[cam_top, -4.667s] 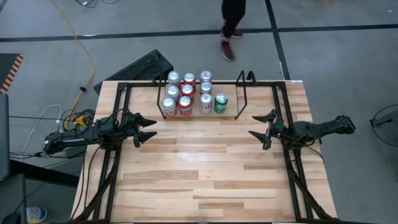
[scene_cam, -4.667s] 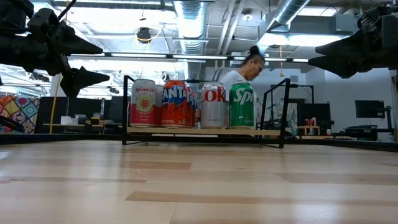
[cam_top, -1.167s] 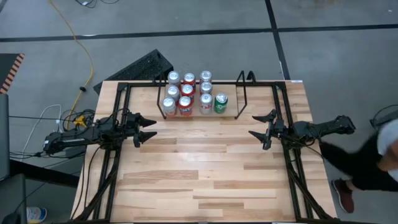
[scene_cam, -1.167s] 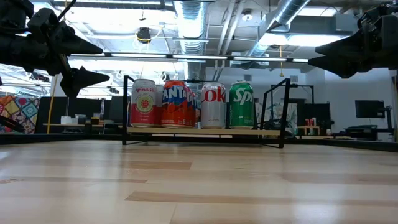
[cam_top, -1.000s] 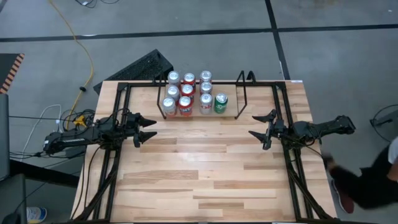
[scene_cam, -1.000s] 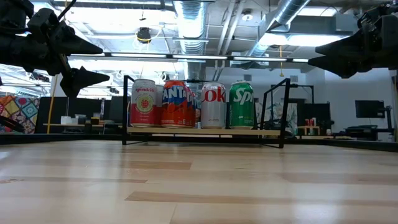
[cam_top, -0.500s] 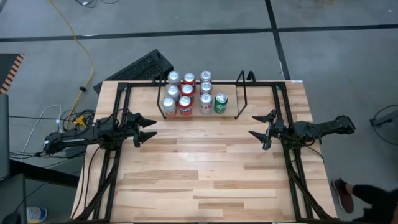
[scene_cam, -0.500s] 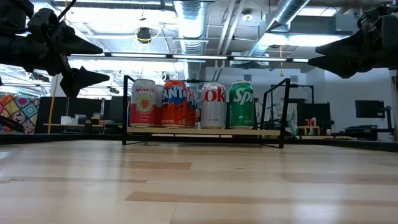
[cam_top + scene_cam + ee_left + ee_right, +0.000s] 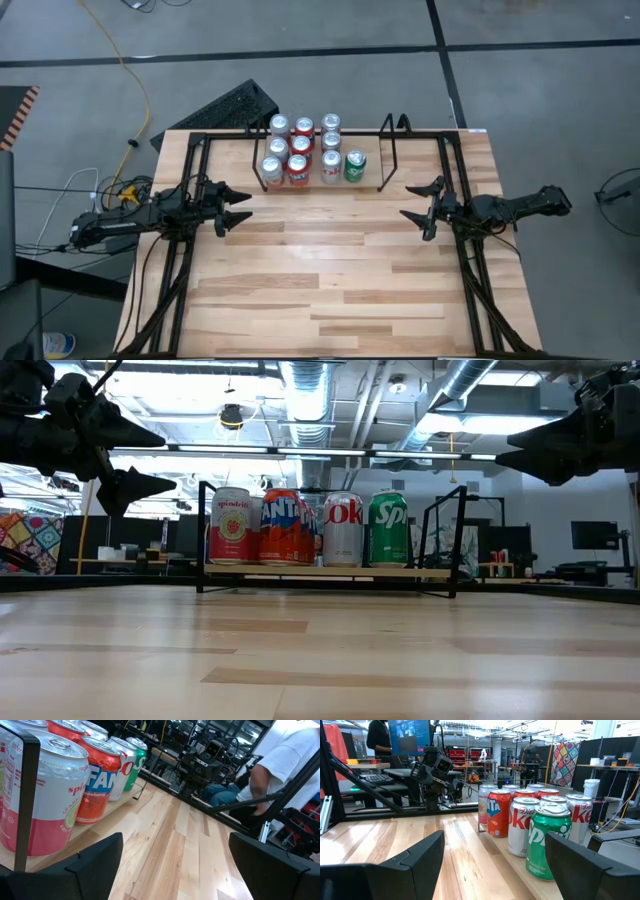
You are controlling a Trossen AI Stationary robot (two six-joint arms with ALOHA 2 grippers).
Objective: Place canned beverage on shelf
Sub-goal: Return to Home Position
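The shelf (image 9: 325, 160) is sitting at the table's (image 9: 330, 290) far edge, its long axis running left to right. Ten cans (image 9: 300, 150) are standing upright on it, crowding its left end; the green can (image 9: 388, 530) is standing rightmost. Just forward of the shelf, off its left and right ends, left gripper (image 9: 232, 206) and right gripper (image 9: 421, 211) are hovering, released and empty.

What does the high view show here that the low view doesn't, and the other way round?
Only the high view shows the back rows of cans behind the front row, the bare shelf floor right of the green can, and both whole arms. Only the low view shows the front cans' labels and the room behind. Both show the shelf, the open left gripper and open right gripper, both empty.
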